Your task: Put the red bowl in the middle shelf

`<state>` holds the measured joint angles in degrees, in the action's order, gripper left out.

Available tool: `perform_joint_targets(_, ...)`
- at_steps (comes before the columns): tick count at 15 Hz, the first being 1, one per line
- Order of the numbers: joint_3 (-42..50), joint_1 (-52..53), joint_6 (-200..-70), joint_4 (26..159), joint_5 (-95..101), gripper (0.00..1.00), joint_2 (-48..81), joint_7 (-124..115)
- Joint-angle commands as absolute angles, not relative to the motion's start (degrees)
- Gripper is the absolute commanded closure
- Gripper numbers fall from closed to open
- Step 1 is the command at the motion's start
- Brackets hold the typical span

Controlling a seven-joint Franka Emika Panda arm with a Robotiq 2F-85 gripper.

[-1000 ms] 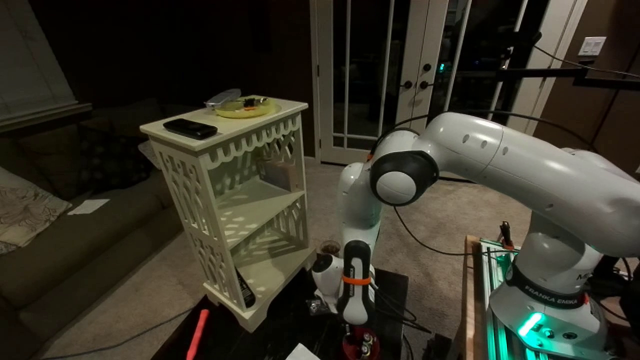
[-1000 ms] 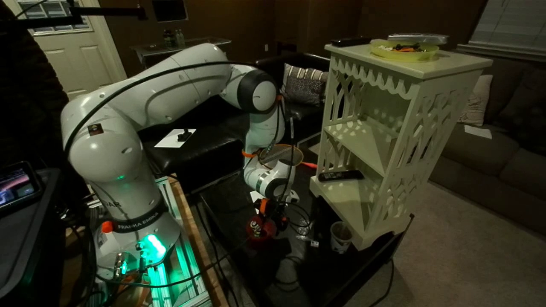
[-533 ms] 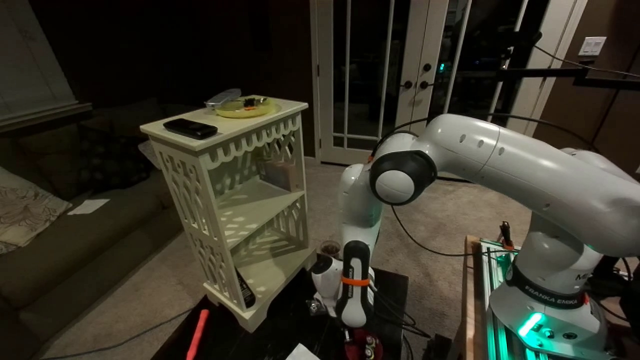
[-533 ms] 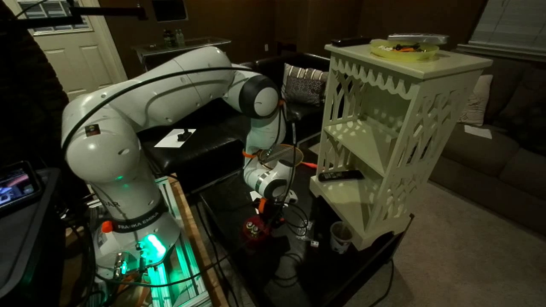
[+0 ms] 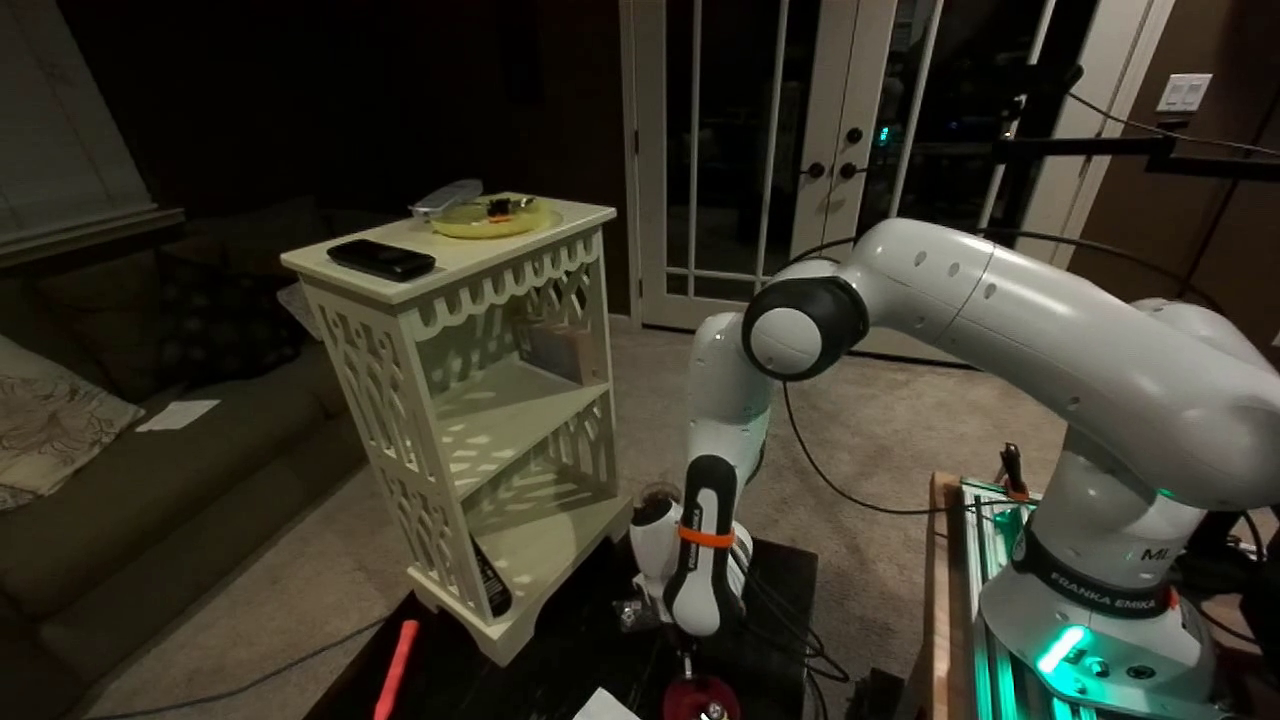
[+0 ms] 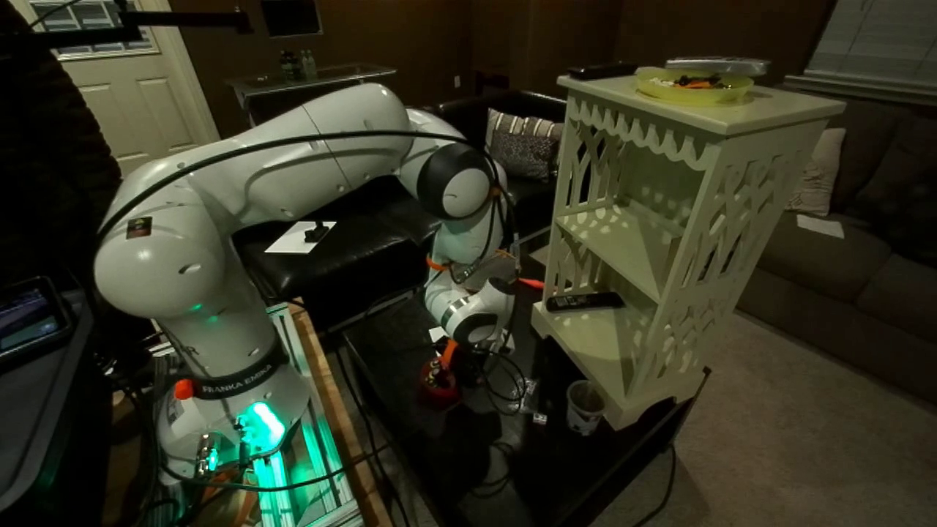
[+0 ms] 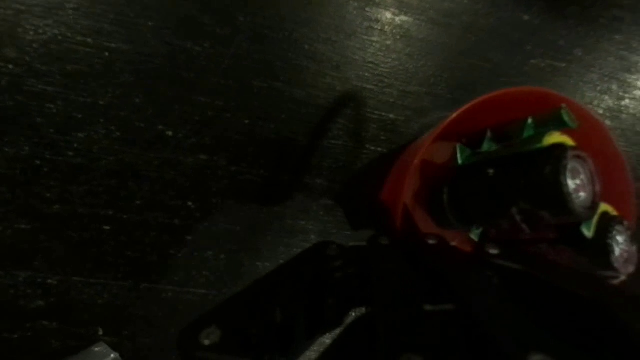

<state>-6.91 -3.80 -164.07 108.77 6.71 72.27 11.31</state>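
The red bowl (image 7: 500,120) lies at the right of the wrist view with dark cylinders and green and yellow pieces inside. My gripper (image 7: 407,237) is shut on its near rim, the jaws dark and hard to make out. In both exterior views the bowl (image 5: 688,692) (image 6: 439,397) is at the black table, below my hand, and seems somewhat tilted. I cannot tell whether it rests on the surface. The middle shelf (image 5: 520,415) (image 6: 622,241) is the cream board halfway up the lattice-sided stand, apart from and higher than my gripper.
A yellow dish (image 6: 692,91) and a black case (image 5: 380,257) sit on the stand's top board. A remote (image 6: 585,301) lies on its bottom board. Around the stand's foot are a cup (image 6: 585,410) and a red bar (image 5: 396,670). Cables loop beside my hand.
My gripper has closed on the bowl's rim. The hand and forearm have shifted and leaned over, and the bowl has moved a little and changed its tilt with them.
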Motion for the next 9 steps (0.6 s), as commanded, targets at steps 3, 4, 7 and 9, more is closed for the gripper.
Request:
perform_joint_targets(3,-12.4,-15.9,-164.6,114.1,0.0,0.99,68.9,11.4)
perform_joint_targets(4,-13.7,-18.8,-164.8,115.3,-1.0,0.99,68.6,12.1)
perform_joint_targets(7,-13.5,-19.3,-163.4,113.3,-0.7,0.96,70.2,12.9)
perform_joint_targets(9,-15.3,-23.4,-162.7,115.3,-1.0,0.96,69.6,14.8)
